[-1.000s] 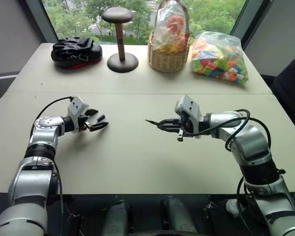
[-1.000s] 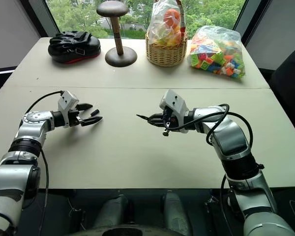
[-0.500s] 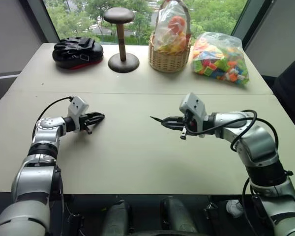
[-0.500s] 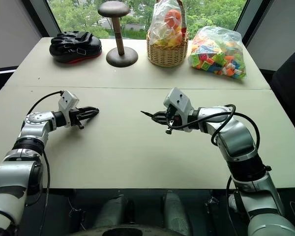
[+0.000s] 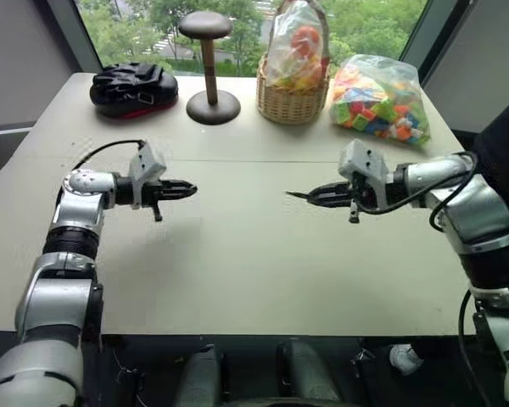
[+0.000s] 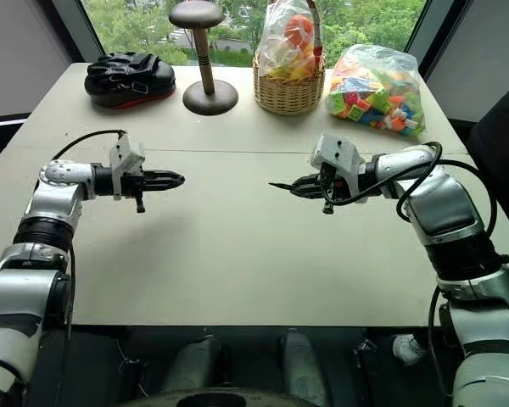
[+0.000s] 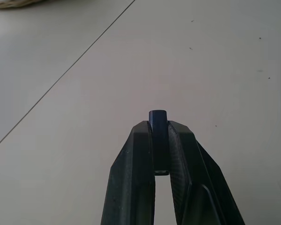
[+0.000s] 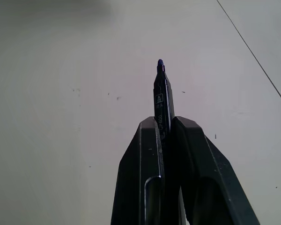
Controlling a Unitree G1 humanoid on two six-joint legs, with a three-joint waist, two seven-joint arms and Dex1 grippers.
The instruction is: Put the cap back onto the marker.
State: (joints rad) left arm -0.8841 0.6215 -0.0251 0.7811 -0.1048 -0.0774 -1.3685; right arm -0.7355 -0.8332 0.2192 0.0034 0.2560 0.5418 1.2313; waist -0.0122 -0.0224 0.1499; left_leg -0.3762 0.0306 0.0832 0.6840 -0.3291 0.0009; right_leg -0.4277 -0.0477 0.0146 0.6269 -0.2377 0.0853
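Observation:
My left gripper [image 5: 185,190] is shut on the cap [image 7: 158,121], a short black cylinder whose open end pokes out past the fingertips [image 7: 141,133]. It hangs above the table at the left, pointing right. My right gripper [image 5: 321,194] is shut on the marker [image 8: 161,96], a thin black stick whose fine pointed tip [image 5: 290,194] sticks out toward the left. Cap and marker tip face each other across a wide gap over the middle of the table [image 5: 237,254].
Along the far edge stand a black padded object [image 5: 133,88], a brown wooden stand [image 5: 210,68], a wicker basket [image 5: 293,97] holding wrapped items, and a clear bag of colourful blocks [image 5: 379,97]. A seam [image 5: 237,161] runs across the table.
The left gripper shut on the cap, lifted it off the table and turned to point right. The right gripper carried the marker up and to the right.

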